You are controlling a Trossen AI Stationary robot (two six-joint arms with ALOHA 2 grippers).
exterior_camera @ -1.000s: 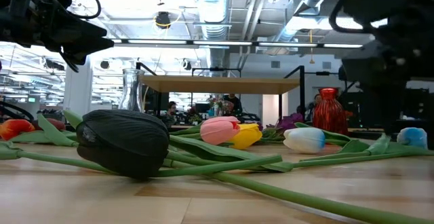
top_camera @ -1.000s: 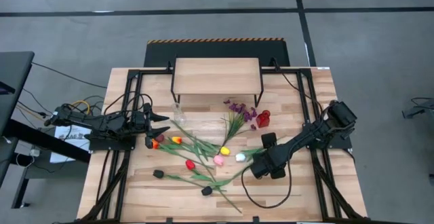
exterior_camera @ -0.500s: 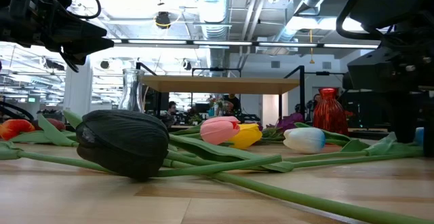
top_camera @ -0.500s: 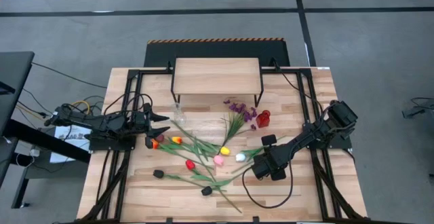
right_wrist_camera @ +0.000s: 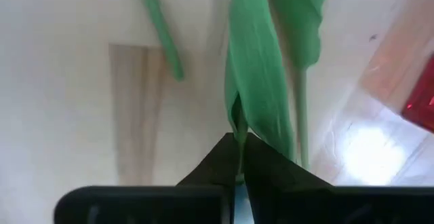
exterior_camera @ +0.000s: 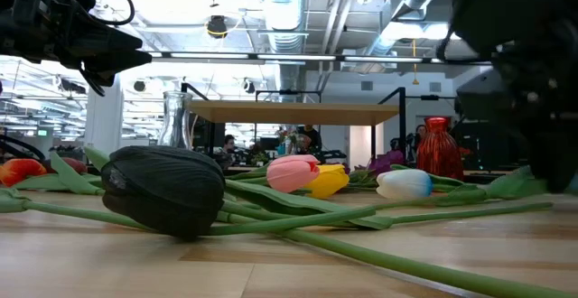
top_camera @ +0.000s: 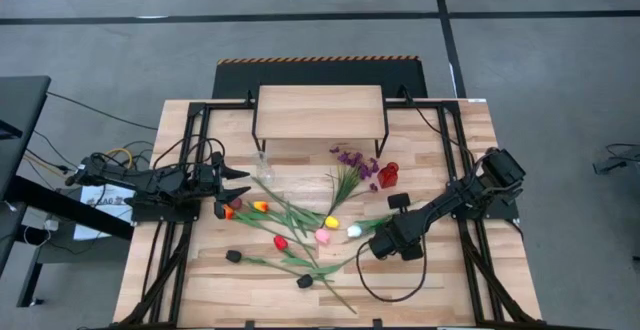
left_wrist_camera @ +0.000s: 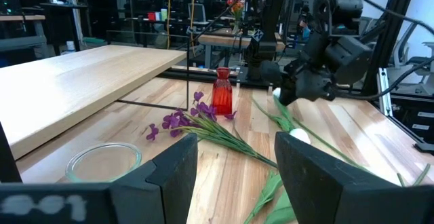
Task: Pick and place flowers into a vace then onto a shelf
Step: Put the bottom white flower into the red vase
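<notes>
Several flowers [top_camera: 300, 232] with green stems lie scattered on the wooden table: red, yellow, pink, white and black heads, plus a purple sprig [top_camera: 350, 160]. A clear glass vase [top_camera: 263, 165] stands in front of the shelf [top_camera: 320, 110]. My right gripper [top_camera: 380, 242] points steeply down just right of the white head [top_camera: 354, 231], shut on a green stem and leaf [right_wrist_camera: 254, 81]. My left gripper [top_camera: 238, 183] hovers open and level at the table's left, above the orange head [top_camera: 230, 211]. My right gripper pinches a flower's green stem and leaf [right_wrist_camera: 239, 125] between its two fingertips [right_wrist_camera: 264, 159]. It comes from above, slanting down. The leaf runs on past the fingers and lies on or close to the table; which head this stem belongs to is hidden by the gripper.
A small red vase [top_camera: 388, 175] stands right of the purple sprig, close to the right arm. The shelf's black legs [top_camera: 255, 135] and the table's black frame rails [top_camera: 190, 160] run along both sides. A black cable [top_camera: 400, 290] loops on the table's near right.
My right gripper has shut on the green stem while staying over the same spot. In the low view its fingers now cover the pale head that showed at the right, and the leaf beside them has risen slightly off the table.
</notes>
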